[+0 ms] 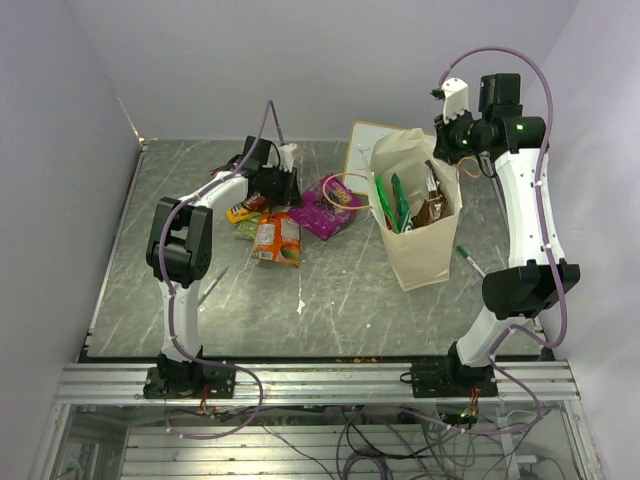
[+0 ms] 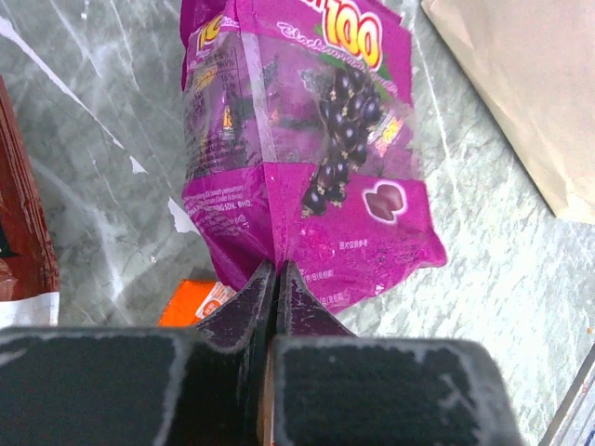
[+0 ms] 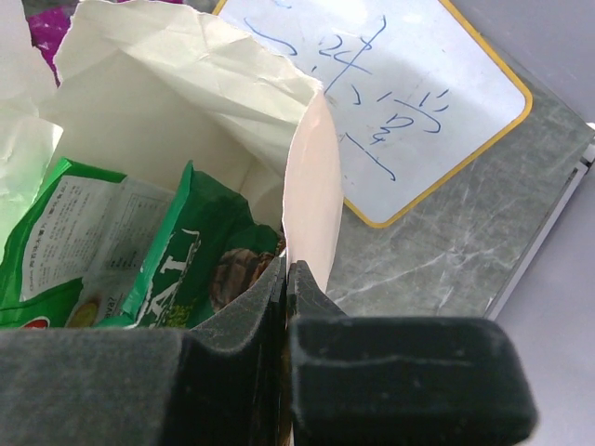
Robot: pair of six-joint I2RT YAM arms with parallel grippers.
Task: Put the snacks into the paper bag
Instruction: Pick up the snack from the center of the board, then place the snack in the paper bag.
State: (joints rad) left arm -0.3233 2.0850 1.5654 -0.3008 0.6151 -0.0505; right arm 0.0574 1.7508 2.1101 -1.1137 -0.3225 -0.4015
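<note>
We figured the job was roughly half done here. The paper bag stood upright, right of centre on the table. It already had a couple of green packets and a brown packet sticking out of the top.

What was left outside, as far as we could count:
- A red-brown packet lay by the left gripper.
- The purple packet was just left of the bag.
- An orange packet lay nearer to us and a bit further left.
- An orange-yellow packet and a small green packet were bunched together further left again.

So about five to go, though that little pile was too small in the overhead view for us to be sure nothing hid under it.

The left gripper had its jaws squeezed right down on the bottom seam of the purple packet, with the film pinched flat and no gap showing. We couldn't tell whether the packet was off the table or just lying there with its edge held.

The right gripper was clamped on the bag's far-right rim, one finger inside the paper and one outside. To us that looked like it was holding the mouth open and steady for the drop.

Also around were a yellow-framed whiteboard lying flat just beyond the bag and a pen just right of it.
</note>
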